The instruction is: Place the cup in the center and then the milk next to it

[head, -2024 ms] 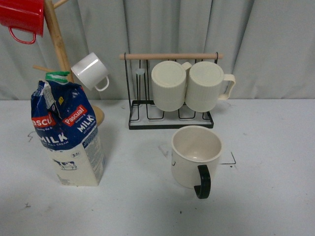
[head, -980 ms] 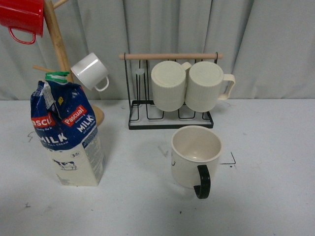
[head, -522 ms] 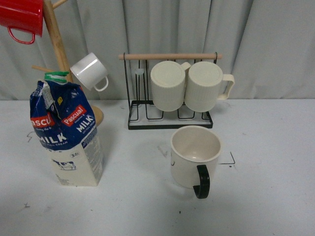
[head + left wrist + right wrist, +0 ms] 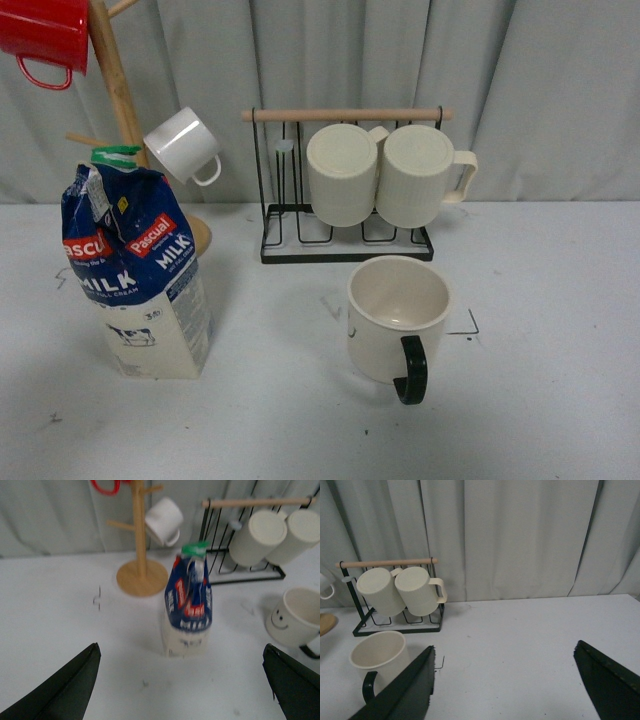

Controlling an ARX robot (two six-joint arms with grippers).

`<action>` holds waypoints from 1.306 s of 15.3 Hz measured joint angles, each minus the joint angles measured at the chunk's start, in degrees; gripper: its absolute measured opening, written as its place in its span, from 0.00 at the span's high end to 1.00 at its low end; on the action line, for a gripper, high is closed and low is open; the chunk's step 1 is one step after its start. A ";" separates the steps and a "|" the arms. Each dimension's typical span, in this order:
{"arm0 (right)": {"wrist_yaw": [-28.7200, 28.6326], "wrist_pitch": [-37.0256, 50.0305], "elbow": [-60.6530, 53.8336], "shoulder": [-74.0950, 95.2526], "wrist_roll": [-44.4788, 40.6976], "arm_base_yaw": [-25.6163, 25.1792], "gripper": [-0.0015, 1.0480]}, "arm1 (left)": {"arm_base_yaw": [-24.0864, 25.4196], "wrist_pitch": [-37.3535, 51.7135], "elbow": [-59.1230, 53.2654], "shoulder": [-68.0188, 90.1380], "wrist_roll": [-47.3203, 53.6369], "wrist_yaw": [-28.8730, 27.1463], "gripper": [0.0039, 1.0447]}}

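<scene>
The cup (image 4: 398,316), wide and cream with a black handle turned toward me, stands upright near the table's middle; its smiley face shows in the left wrist view (image 4: 292,617), but not in the right wrist view (image 4: 379,657). The milk (image 4: 135,270), a blue-and-cream carton with a green cap, stands upright at the left. My left gripper (image 4: 182,652) is open, hanging back from the milk (image 4: 188,607), which sits ahead between its spread fingers. My right gripper (image 4: 505,652) is open over bare table, the cup off to one side. Neither arm shows in the front view.
A wooden mug tree (image 4: 118,90) behind the milk carries a red mug (image 4: 42,35) and a small white mug (image 4: 184,145). A black wire rack (image 4: 345,235) with a wooden bar holds two ribbed cream mugs (image 4: 343,172) behind the cup. A grey curtain closes the back.
Nothing on the table has moved; only a slight wobble of the front view shows.
</scene>
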 joint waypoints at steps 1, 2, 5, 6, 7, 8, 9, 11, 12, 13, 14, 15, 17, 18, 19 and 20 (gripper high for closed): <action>0.00 0.00 0.00 0.00 0.00 0.00 0.12 | -0.90 3.61 1.70 4.26 0.13 -0.57 0.06; 0.00 0.00 0.00 0.00 0.00 0.00 0.07 | -2.97 12.33 6.67 17.31 0.44 -0.76 0.06; 0.00 0.00 0.00 0.00 0.00 0.00 0.06 | -3.96 17.99 20.17 39.98 5.81 -0.98 0.06; 0.00 -0.02 0.00 0.00 0.00 0.00 0.06 | -3.48 17.38 21.53 41.86 5.95 -0.68 0.06; 0.00 -0.02 0.00 0.00 0.00 0.00 0.06 | -3.30 17.07 22.29 43.04 5.97 -0.17 0.06; 0.02 0.00 0.00 0.00 0.00 0.00 0.06 | -2.99 16.37 23.08 44.09 5.95 0.35 0.06; 0.00 0.00 0.00 0.00 0.00 0.00 0.06 | -2.64 16.55 23.78 45.29 5.97 0.48 0.06; 0.00 0.00 0.00 0.00 0.00 0.00 0.06 | -1.95 16.15 24.98 46.69 6.05 1.55 0.06; 0.00 0.00 0.00 0.00 0.00 0.00 0.06 | -1.64 15.72 25.46 47.06 5.84 2.34 0.06; 0.00 -0.02 0.00 0.00 0.00 0.00 0.06 | -1.42 14.69 25.97 47.41 5.75 3.61 0.06; 0.00 0.00 0.00 0.00 0.00 0.00 0.06 | -1.16 14.01 26.45 47.89 5.51 4.57 0.06; 0.00 0.00 0.00 0.00 0.00 0.00 0.06 | -1.20 13.35 26.64 48.46 5.55 5.14 0.06; 0.02 0.00 0.00 0.00 0.00 0.00 0.06 | -2.84 12.31 26.67 51.28 5.66 4.83 0.06; 0.00 0.00 0.00 0.00 0.00 0.00 0.06 | -3.69 12.61 26.69 51.71 5.64 3.96 0.06; 0.02 0.00 0.00 0.00 0.00 0.00 0.06 | -4.63 14.36 26.88 54.45 5.92 0.28 0.06; 0.00 -0.02 0.00 0.00 0.00 0.00 0.06 | -5.88 16.39 26.86 59.58 6.29 -4.26 0.06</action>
